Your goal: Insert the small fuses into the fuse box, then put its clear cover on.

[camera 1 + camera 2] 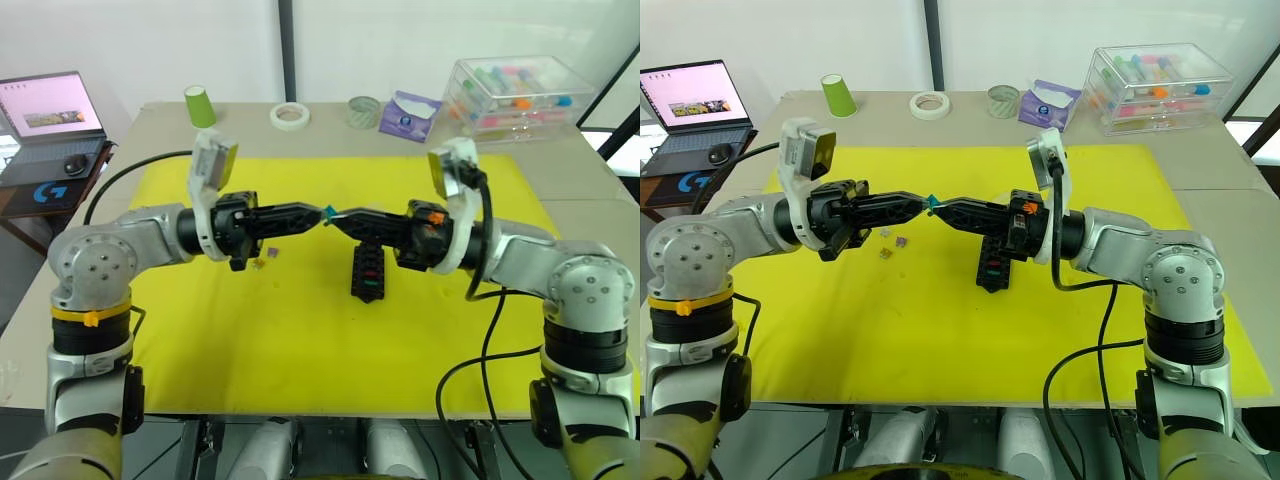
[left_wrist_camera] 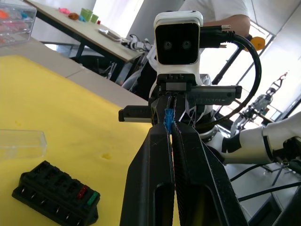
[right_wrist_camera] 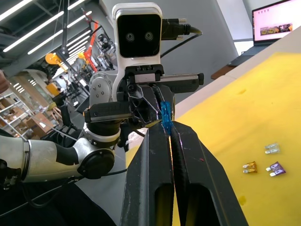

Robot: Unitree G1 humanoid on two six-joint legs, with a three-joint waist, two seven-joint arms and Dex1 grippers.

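Observation:
My left gripper (image 1: 321, 215) and right gripper (image 1: 337, 217) meet tip to tip in the air over the yellow mat (image 1: 300, 330). A teal fuse (image 1: 329, 211) is pinched where they meet. The left wrist view shows the left gripper (image 2: 169, 127) shut on the teal fuse (image 2: 167, 117). In the right wrist view the right gripper (image 3: 167, 126) is shut on the same fuse (image 3: 164, 114). The black fuse box (image 1: 368, 272) lies on the mat just below the right gripper, with a red and a green fuse in its slots (image 2: 56, 193). Beside it lies the clear cover (image 2: 21, 143). Three loose fuses, grey (image 3: 272, 149), brown (image 3: 249, 166) and purple (image 3: 276, 169), lie under the left gripper.
At the table's back stand a large clear storage box (image 1: 520, 92), a purple pack (image 1: 408, 115), two tape rolls (image 1: 289, 116) (image 1: 364, 110) and a green cup (image 1: 200, 105). A laptop (image 1: 50, 110) sits on a side table at left. A person (image 2: 216, 14) stands beyond the table.

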